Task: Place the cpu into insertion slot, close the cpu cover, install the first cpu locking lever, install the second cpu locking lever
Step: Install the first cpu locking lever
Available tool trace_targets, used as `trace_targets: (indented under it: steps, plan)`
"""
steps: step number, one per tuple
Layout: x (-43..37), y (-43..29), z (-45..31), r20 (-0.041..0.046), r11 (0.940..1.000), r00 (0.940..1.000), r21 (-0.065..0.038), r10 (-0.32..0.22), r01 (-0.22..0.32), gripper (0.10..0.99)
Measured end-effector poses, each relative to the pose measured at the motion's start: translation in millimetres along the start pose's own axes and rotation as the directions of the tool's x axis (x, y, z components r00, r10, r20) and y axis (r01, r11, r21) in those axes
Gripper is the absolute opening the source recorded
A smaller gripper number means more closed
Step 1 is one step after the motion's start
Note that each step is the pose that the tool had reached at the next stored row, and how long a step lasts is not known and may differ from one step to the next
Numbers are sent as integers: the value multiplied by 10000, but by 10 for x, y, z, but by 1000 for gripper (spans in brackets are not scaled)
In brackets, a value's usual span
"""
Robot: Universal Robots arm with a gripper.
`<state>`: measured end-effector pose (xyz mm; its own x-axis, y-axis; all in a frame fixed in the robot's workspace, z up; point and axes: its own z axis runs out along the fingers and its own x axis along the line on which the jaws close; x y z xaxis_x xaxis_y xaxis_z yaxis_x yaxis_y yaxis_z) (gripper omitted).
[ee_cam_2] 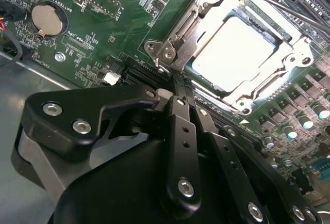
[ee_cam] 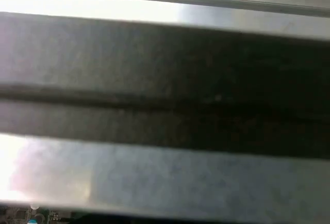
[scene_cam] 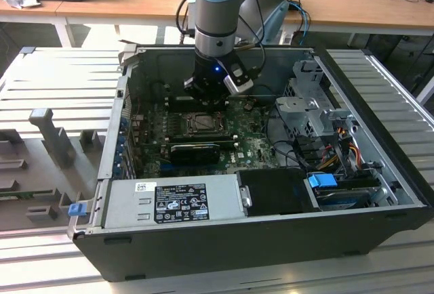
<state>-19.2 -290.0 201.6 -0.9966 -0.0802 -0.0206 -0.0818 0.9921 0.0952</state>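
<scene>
In the second wrist view the cpu [ee_cam_2: 234,48] lies flat in the insertion slot [ee_cam_2: 227,101], its pale silvery face showing through the window of the cpu cover [ee_cam_2: 198,20]. The cover is down over the chip. A thin metal locking lever [ee_cam_2: 281,8] runs along the socket's far side. My gripper [ee_cam_2: 180,92] is shut, its two black fingers pressed together, with the tips right at the socket's corner beside the cover's tab [ee_cam_2: 172,52]. In the exterior view the gripper [scene_cam: 205,101] hangs just above the socket [scene_cam: 203,123] on the green motherboard [scene_cam: 254,146].
The open PC case [scene_cam: 271,240] holds a grey power supply [scene_cam: 173,202], a black card [scene_cam: 193,150], drive cages [scene_cam: 312,108] and loose cables on the exterior view's right. A coin battery [ee_cam_2: 44,18] sits on the board. The first wrist view shows a grey metal wall [ee_cam: 165,177].
</scene>
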Motion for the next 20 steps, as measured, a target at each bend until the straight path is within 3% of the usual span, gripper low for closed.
trace_targets:
  steps: [5,11,20]
  plan:
    - [-1,0,5,17,9998,10000,-192,4,-3,106]
    - [-4,12,-130,14,9999,10000,-171,1,-1,106]
    - [0,-31,-135,16,9999,10000,-173,2,-2,106]
